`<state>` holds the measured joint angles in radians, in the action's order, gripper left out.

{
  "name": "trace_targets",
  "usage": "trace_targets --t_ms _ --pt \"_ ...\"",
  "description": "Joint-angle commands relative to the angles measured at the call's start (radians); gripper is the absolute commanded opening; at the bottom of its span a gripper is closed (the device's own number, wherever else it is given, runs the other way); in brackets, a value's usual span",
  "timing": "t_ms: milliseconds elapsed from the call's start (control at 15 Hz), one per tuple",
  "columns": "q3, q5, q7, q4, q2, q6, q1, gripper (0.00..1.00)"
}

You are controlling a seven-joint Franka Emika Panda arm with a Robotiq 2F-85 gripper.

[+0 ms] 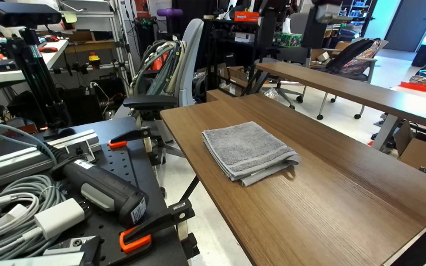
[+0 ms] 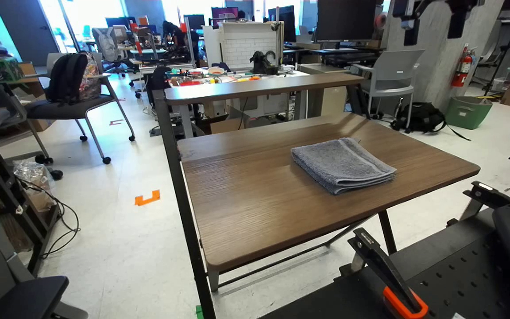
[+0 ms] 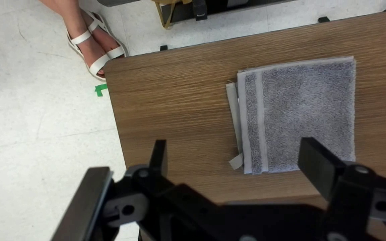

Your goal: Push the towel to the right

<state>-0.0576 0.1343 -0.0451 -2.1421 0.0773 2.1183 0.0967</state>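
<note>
The grey towel [image 1: 248, 146] is folded into a flat square on the brown wooden table [image 1: 331, 207]. It also shows in an exterior view [image 2: 341, 161] and in the wrist view [image 3: 307, 110], with a pale band and a small tag at its left edge there. My gripper [image 3: 234, 141] is open and empty, its fingers wide apart. In the wrist view one finger overlaps the towel's lower part and the other is over bare wood to its left. In an exterior view the gripper [image 2: 433, 37] hangs high above the table, apart from the towel.
A raised wooden shelf [image 1: 346, 90] runs along one long side of the table. A black bench [image 1: 117, 159] with clamps, cables and a black tool stands beside the table. A person's sandalled feet [image 3: 95, 50] are by a table corner. A grey chair [image 1: 189, 62] stands near the table's end.
</note>
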Motion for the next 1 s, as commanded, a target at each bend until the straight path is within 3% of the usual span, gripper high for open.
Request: trace_targets --t_ms 0,600,933 --pt "0.001 -0.043 0.017 0.111 0.141 -0.014 -0.015 1.0" --pt "0.022 -0.012 0.004 0.193 0.368 0.022 -0.077 1.0" --pt "0.016 0.035 0.001 0.154 0.439 0.172 -0.11 1.0"
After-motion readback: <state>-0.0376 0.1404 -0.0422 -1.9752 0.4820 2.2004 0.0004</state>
